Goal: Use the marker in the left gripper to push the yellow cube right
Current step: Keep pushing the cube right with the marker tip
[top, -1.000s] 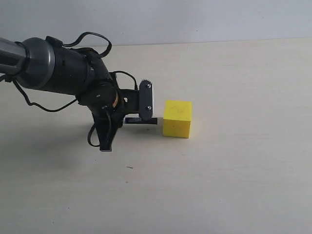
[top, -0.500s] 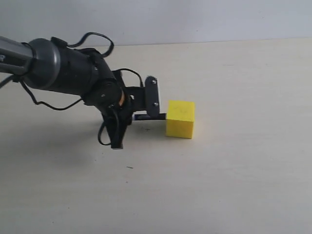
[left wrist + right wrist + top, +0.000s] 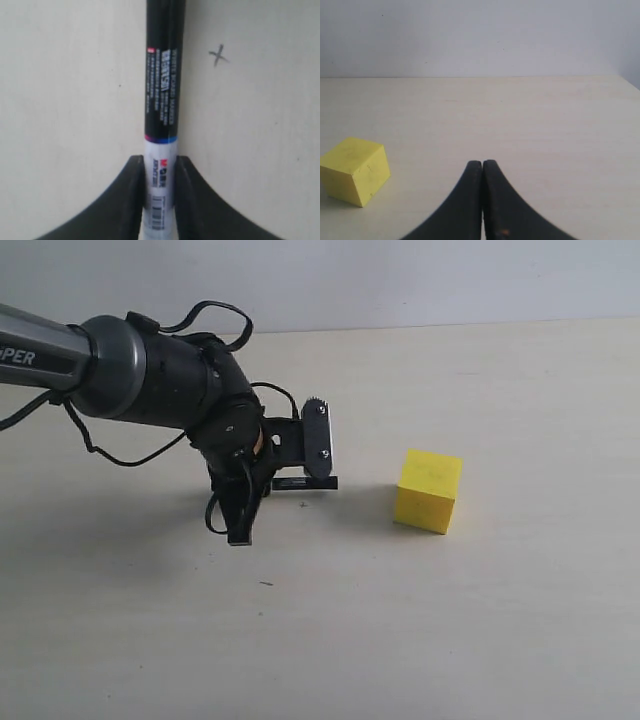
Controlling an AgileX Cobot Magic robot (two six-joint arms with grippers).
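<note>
— Our left hand [image 3: 159, 167] is clamped tight on the marker [image 3: 161, 90], gripping it near its white end. The black length juts out to the right, low over the worktop [image 3: 500, 620].
— And the yellow cube [image 3: 428, 492]?
— It sits apart from the tip, further right and slightly nearer, turned askew. Our right hand [image 3: 482, 167] is closed on nothing.
— Then we risk meeting a corner instead of a face, and the cube would spin rather than slide.
— Or the long overhang levers the marker loose in our grip.

Bright yellow cube [image 3: 428, 490], black-and-white marker [image 3: 161, 100]
</note>
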